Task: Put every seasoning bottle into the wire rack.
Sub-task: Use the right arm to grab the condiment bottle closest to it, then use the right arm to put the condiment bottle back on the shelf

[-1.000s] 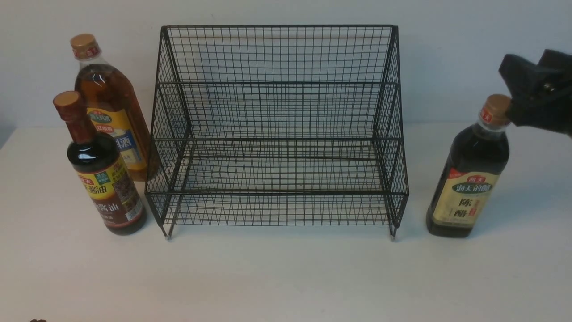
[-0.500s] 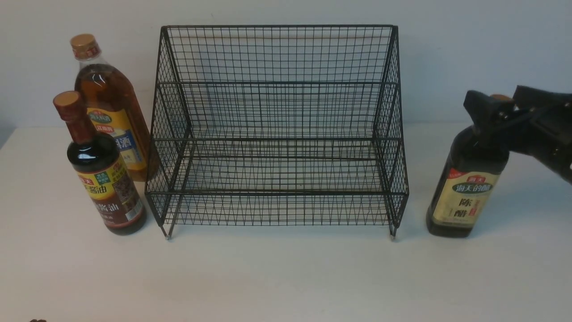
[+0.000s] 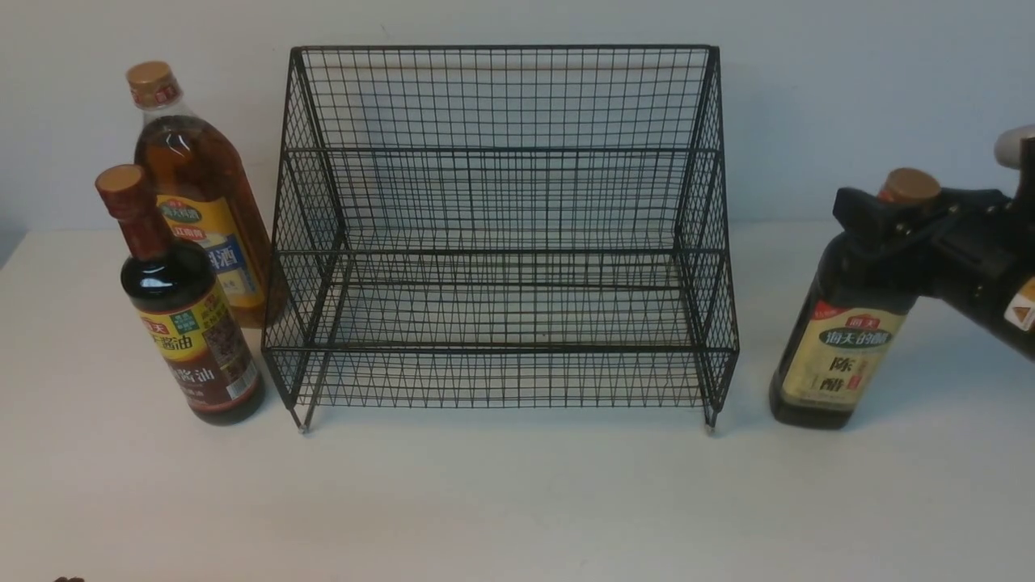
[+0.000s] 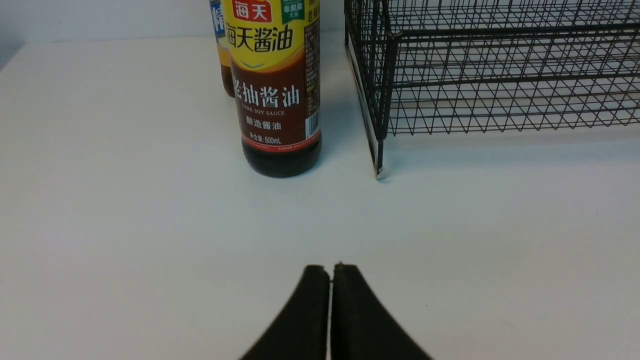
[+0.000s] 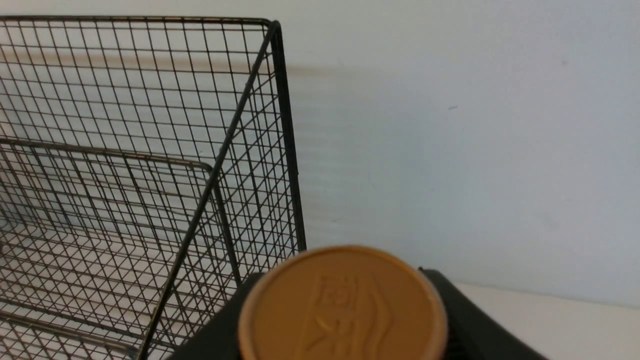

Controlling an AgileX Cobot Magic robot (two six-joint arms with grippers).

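At the neck of the cream-labelled bottle [image 3: 841, 356], the right gripper [image 3: 885, 242] was positioned for grasping, closure unconfirmed; lifting required a secure grip.

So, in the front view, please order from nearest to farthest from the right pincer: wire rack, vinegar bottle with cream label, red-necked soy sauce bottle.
1. Vinegar bottle: right side, at the right pincer.
2. Wire rack: middle.
3. Soy sauce bottle: left side.

The soy sauce bottle's [image 4: 280, 90] label reads 海天酱油, "DARK SOY SAUCE" and 500mL.
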